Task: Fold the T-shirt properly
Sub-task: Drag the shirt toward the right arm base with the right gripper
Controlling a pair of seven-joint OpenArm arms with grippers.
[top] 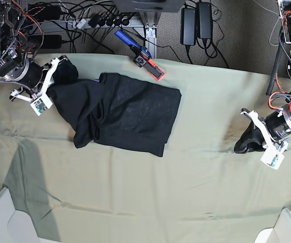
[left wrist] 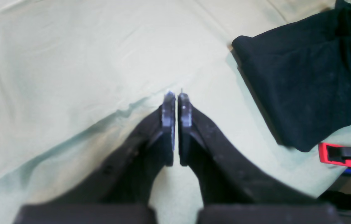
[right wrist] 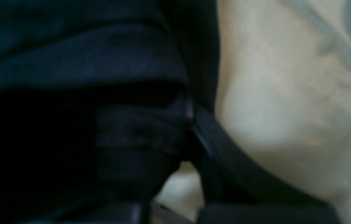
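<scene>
The black T-shirt (top: 127, 111) lies plain side up, partly folded, on the pale green table cloth (top: 185, 192) at the back left of the base view. Its left end is bunched and drawn up toward my right gripper (top: 63, 68). In the right wrist view, that gripper (right wrist: 189, 115) is shut on the T-shirt (right wrist: 85, 77), with dark folds covering one finger. My left gripper (top: 242, 144) hovers at the right side, well away from the shirt. In the left wrist view it (left wrist: 177, 96) is shut, tips well above bare cloth, with the T-shirt (left wrist: 306, 84) off to the upper right.
A red and blue clamp (top: 146, 55) grips the table's back edge just behind the shirt, and also shows as the clamp (left wrist: 340, 154) in the left wrist view. Cables and power bricks hang behind the table. The table cloth is creased near the left gripper.
</scene>
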